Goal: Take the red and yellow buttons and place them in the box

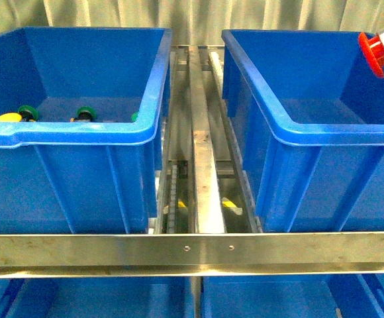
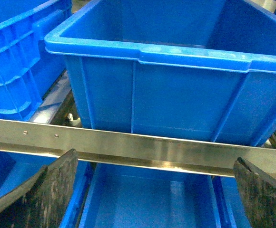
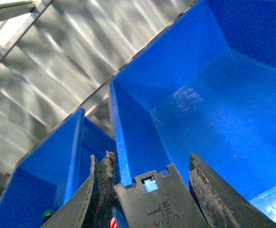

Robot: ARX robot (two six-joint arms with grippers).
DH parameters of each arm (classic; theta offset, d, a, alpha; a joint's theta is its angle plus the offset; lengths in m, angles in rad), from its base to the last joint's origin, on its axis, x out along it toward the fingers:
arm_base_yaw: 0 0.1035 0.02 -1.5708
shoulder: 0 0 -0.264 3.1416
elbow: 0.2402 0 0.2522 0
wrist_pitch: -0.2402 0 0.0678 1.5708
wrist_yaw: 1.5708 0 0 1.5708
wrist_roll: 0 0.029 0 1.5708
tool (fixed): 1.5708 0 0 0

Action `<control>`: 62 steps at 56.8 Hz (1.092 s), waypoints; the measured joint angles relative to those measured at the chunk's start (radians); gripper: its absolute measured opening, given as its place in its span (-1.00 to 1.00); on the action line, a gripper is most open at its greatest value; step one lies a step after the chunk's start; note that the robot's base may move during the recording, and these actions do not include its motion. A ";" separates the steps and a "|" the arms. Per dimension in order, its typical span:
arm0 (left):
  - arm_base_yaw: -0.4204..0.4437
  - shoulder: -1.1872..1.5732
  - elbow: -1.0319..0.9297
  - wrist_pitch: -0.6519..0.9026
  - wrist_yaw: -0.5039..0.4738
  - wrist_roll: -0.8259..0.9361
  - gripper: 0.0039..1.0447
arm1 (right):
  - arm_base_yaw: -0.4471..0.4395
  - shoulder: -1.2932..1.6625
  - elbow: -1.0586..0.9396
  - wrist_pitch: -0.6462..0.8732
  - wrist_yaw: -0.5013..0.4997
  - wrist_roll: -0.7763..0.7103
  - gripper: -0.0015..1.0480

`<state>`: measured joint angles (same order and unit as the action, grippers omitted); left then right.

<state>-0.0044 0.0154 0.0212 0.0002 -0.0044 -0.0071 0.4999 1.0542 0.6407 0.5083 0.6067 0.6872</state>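
Observation:
A red button (image 1: 375, 53) hangs over the far right corner of the right blue box (image 1: 291, 126), cap pointing left. My right gripper (image 3: 151, 164) is shut on its black body (image 3: 152, 204), and a sliver of the red cap (image 3: 113, 223) shows beside it. Below lies the box's bare floor (image 3: 219, 114). In the left blue box (image 1: 79, 136), a yellow button (image 1: 8, 117) and two green-collared buttons (image 1: 84, 114) peek over the near rim. My left gripper (image 2: 152, 190) stands open with nothing between its fingers (image 2: 38, 194), above a lower blue crate (image 2: 147, 199).
A steel crossbar (image 1: 192, 250) runs across in front of both boxes, seen also as the steel rail (image 2: 142, 149) just beyond my left fingers. Metal conveyor rails (image 1: 202, 152) fill the gap between the boxes. A corrugated wall (image 3: 47, 80) stands behind.

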 joint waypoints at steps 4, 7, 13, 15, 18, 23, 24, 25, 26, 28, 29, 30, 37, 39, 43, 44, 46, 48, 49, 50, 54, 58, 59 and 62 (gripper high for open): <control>0.000 0.000 0.000 0.000 0.001 0.000 0.85 | 0.002 0.000 0.000 -0.001 -0.005 0.006 -0.29; 0.000 0.000 0.000 0.000 0.001 0.000 0.85 | -0.005 0.000 0.000 -0.002 0.001 0.011 -0.29; 0.000 0.000 0.000 0.000 0.002 0.000 0.85 | -0.010 -0.002 -0.001 -0.005 0.002 0.019 -0.29; 0.000 0.000 0.000 0.000 0.003 0.000 0.85 | -0.011 -0.002 -0.001 -0.005 0.003 0.020 -0.29; 0.000 0.000 0.000 0.000 0.002 0.000 0.85 | -0.014 -0.002 -0.005 -0.006 0.005 0.023 -0.29; 0.000 0.000 0.000 -0.001 0.002 0.000 0.85 | -0.021 -0.003 -0.015 0.012 0.018 0.016 -0.29; 0.000 0.000 0.000 -0.001 0.002 0.000 0.85 | -0.023 -0.003 -0.017 0.011 0.017 0.016 -0.29; 0.000 0.000 0.000 0.000 0.003 0.000 0.85 | -0.024 -0.003 -0.018 0.011 0.018 0.015 -0.29; 0.000 0.000 0.000 0.000 0.006 0.001 0.85 | -0.026 -0.005 -0.020 0.008 0.018 0.016 -0.29; 0.002 0.000 0.000 -0.001 0.007 0.001 0.85 | -0.031 -0.010 -0.025 0.006 0.012 0.017 -0.29; 0.002 0.000 0.000 0.000 0.007 0.001 0.85 | -0.034 -0.013 -0.028 0.006 0.011 0.017 -0.29; 0.002 0.000 0.000 0.000 0.008 0.002 0.85 | -0.041 -0.014 -0.032 0.006 0.015 0.017 -0.29; 0.002 -0.001 0.000 0.000 0.006 0.002 0.85 | -0.072 -0.019 -0.037 -0.001 0.018 0.015 -0.29; 0.002 -0.001 0.000 0.000 0.006 0.002 0.85 | -0.082 -0.017 -0.037 -0.002 -0.003 0.007 -0.29; 0.002 -0.001 0.000 0.000 0.005 0.002 0.85 | -0.112 -0.003 -0.035 0.005 -0.031 -0.020 -0.29; 0.002 -0.001 0.000 0.000 0.005 0.002 0.85 | -0.130 0.005 -0.031 0.014 -0.041 -0.030 -0.29; 0.002 -0.001 0.000 0.000 0.005 0.002 0.85 | -0.163 0.023 -0.019 0.031 -0.057 -0.051 -0.29; 0.002 -0.001 0.000 0.000 0.005 0.002 0.85 | -0.222 0.058 0.015 0.057 -0.096 -0.089 -0.29; 0.002 -0.001 0.000 0.000 0.005 0.002 0.85 | -0.229 0.063 0.020 0.061 -0.101 -0.094 -0.29; 0.002 -0.001 0.000 0.000 0.005 0.002 0.85 | -0.258 0.083 0.040 0.074 -0.119 -0.113 -0.29; 0.002 -0.001 0.000 0.000 0.005 0.002 0.85 | -0.392 0.190 0.164 0.117 -0.204 -0.195 -0.29; 0.002 -0.001 0.000 0.000 0.005 0.002 0.85 | -0.481 0.275 0.268 0.124 -0.250 -0.240 -0.29; 0.002 -0.001 0.000 0.000 0.005 0.002 0.85 | -0.506 0.303 0.300 0.123 -0.258 -0.245 -0.29; 0.002 -0.001 0.000 0.000 0.005 0.002 0.85 | -0.568 0.375 0.386 0.117 -0.274 -0.267 -0.29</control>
<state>-0.0025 0.0147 0.0212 -0.0002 0.0002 -0.0051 -0.0681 1.4296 1.0264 0.6254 0.3325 0.4202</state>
